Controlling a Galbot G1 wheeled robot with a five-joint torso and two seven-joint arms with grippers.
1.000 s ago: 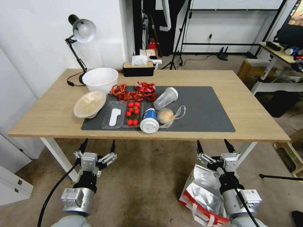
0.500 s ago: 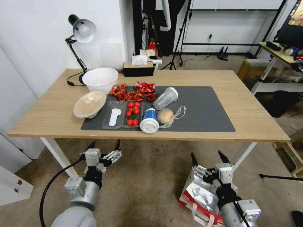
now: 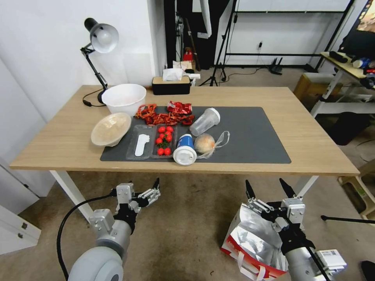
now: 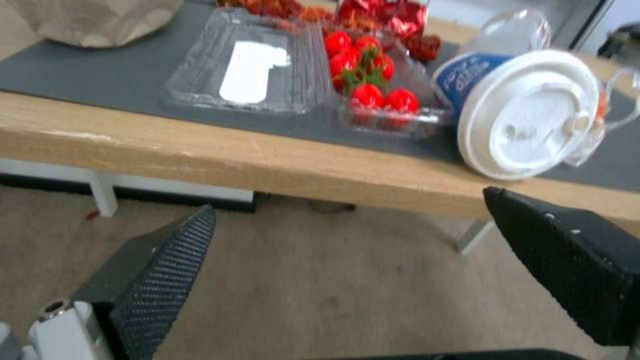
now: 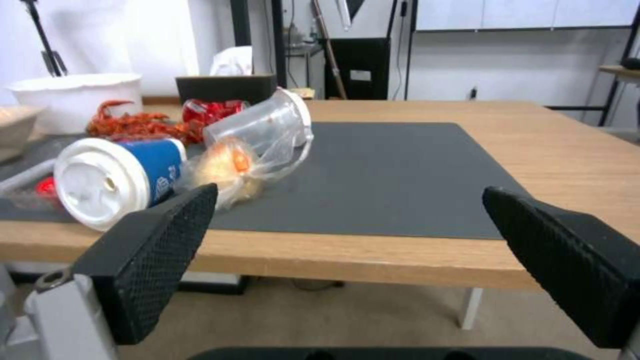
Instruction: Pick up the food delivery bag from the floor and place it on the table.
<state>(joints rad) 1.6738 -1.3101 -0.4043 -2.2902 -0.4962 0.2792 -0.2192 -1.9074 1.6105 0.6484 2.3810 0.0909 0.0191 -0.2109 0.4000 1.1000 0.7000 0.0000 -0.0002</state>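
Foil-lined food delivery bag (image 3: 250, 238) sits partly hidden, seemingly untouched, beneath spread right tool (image 3: 269, 188).

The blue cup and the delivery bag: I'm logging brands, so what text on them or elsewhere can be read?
Nothing can be read.
Blue cup: white print on its side, too blurred.
Food delivery bag: no print legible.
Right arm's white sticker: too small.
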